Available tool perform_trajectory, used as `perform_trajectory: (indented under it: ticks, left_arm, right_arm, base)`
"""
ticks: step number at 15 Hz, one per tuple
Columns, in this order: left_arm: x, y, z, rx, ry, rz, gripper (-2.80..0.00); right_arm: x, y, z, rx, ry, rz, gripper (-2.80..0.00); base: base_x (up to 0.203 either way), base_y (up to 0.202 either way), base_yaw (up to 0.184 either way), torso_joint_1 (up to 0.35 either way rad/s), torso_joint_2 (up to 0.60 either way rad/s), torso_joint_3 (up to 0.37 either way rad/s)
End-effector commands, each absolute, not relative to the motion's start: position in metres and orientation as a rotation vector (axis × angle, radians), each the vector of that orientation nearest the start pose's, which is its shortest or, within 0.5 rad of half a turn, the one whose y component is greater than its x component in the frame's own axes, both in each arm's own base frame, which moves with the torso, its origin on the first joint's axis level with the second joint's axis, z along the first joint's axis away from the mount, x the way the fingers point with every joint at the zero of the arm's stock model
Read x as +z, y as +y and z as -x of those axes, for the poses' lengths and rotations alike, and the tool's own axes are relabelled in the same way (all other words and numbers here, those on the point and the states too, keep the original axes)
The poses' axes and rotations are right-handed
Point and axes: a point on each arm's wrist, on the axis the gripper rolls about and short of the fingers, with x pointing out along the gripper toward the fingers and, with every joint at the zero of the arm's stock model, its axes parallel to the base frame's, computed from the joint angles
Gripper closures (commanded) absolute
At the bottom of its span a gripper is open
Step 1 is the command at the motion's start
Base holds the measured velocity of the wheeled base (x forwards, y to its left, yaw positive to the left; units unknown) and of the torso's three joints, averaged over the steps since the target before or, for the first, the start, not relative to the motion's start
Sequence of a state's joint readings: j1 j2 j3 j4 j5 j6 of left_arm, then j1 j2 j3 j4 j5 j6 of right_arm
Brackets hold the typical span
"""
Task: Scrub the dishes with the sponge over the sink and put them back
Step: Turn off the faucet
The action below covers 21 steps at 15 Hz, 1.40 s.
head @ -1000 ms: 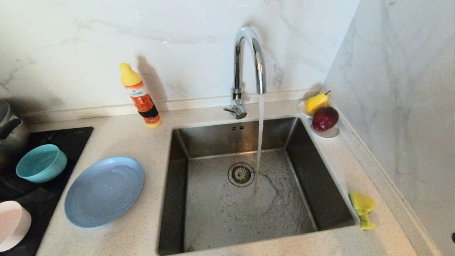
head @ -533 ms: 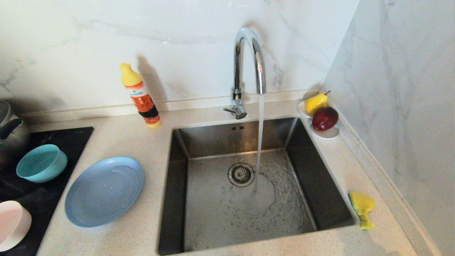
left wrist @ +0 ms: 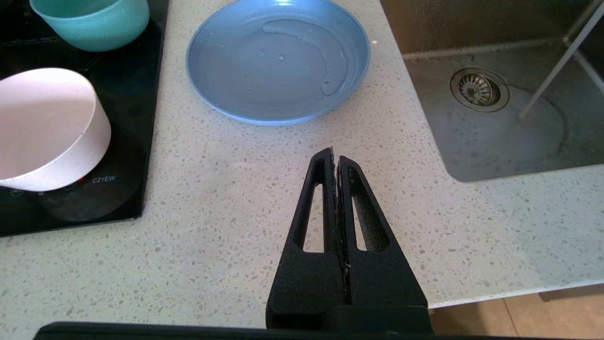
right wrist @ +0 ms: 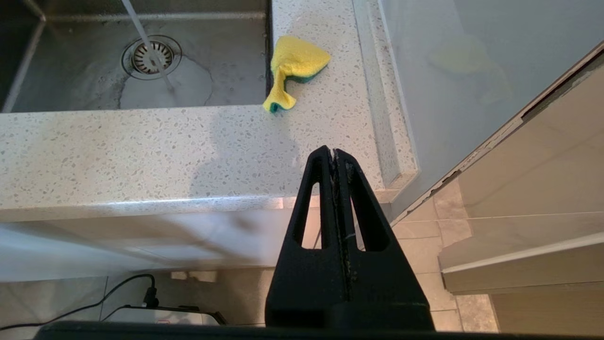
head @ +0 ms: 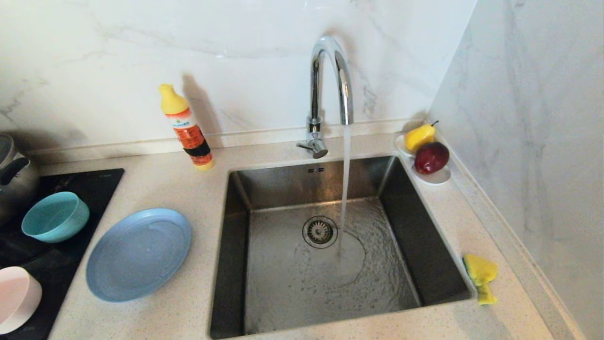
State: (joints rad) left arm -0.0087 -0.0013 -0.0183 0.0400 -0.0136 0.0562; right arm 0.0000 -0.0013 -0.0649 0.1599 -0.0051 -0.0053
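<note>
Left of the sink [head: 232, 245], the blue-grey plate [head: 138, 254] lies wet on the counter. The teal bowl [head: 55, 216] and the pale pink bowl [head: 16, 297] sit on the black cooktop. The crumpled yellow sponge [head: 480, 274] rests on the counter at the sink's right rim. Water runs from the chrome tap [head: 330, 85] into the basin. My left gripper [left wrist: 336, 158] is shut and empty, above the counter in front of the plate [left wrist: 277, 61]. My right gripper [right wrist: 334, 155] is shut and empty at the counter's front edge, short of the sponge [right wrist: 295, 66]. Neither gripper shows in the head view.
An orange detergent bottle [head: 186, 127] stands by the back wall. A white dish [head: 436, 178] with a pear and an apple sits at the sink's far right corner. A steel pot [head: 14, 174] stands on the cooktop [head: 75, 182]. A marble wall borders the counter on the right.
A dark bit of my right arm at the head view's lower right edge has drawn back out of sight. Dishes and sponge lie unmoved; water keeps running.
</note>
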Motion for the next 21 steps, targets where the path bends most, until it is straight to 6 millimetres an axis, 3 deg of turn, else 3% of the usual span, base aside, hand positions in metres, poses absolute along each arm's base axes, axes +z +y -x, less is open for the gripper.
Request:
perform_trajectory:
  ticks: [1, 11, 12, 15, 16, 18, 20, 21]
  left_arm:
    - [0.076, 0.000, 0.024, -0.024, 0.020, -0.057, 0.00]
    - [0.078, 0.000, 0.025, -0.028, 0.011, -0.069, 0.00]
    - [0.090, 0.000, 0.028, -0.040, -0.031, -0.065, 0.00]
    - [0.155, -0.003, 0.046, -0.170, -0.139, -0.067, 0.00]
    - [0.178, -0.004, 0.041, -0.224, -0.112, -0.060, 0.00]
    - [0.222, -0.007, 0.016, -0.360, -0.029, -0.020, 0.00]
    - [0.260, -0.012, -0.029, -0.550, 0.069, 0.049, 0.00]
    - [0.270, -0.014, -0.052, -0.630, 0.113, 0.079, 0.00]
  right_arm:
    - [0.077, 0.000, 0.029, -0.004, 0.099, 0.006, 0.00]
    - [0.076, 0.000, 0.029, -0.004, 0.100, 0.006, 0.00]
    - [0.076, 0.000, 0.029, -0.004, 0.100, 0.006, 0.00]
    - [0.076, 0.000, 0.029, -0.004, 0.100, 0.006, 0.00]
    - [0.076, 0.000, 0.029, -0.004, 0.100, 0.006, 0.00]
    - [0.076, 0.000, 0.029, -0.004, 0.100, 0.006, 0.00]
    - [0.076, 0.000, 0.029, -0.004, 0.100, 0.006, 0.00]
    - [0.076, 0.000, 0.029, -0.004, 0.100, 0.005, 0.00]
  base:
    - [0.000, 0.000, 0.000, 0.000, 0.00, 0.000]
    - [0.000, 0.000, 0.000, 0.000, 0.00, 0.000]
    - [0.000, 0.000, 0.000, 0.000, 0.00, 0.000]
    - [0.000, 0.000, 0.000, 0.000, 0.00, 0.000]
    - [0.000, 0.000, 0.000, 0.000, 0.00, 0.000]
    - [0.000, 0.000, 0.000, 0.000, 0.00, 0.000]
    - [0.000, 0.000, 0.000, 0.000, 0.00, 0.000]
    - [0.000, 0.000, 0.000, 0.000, 0.00, 0.000]
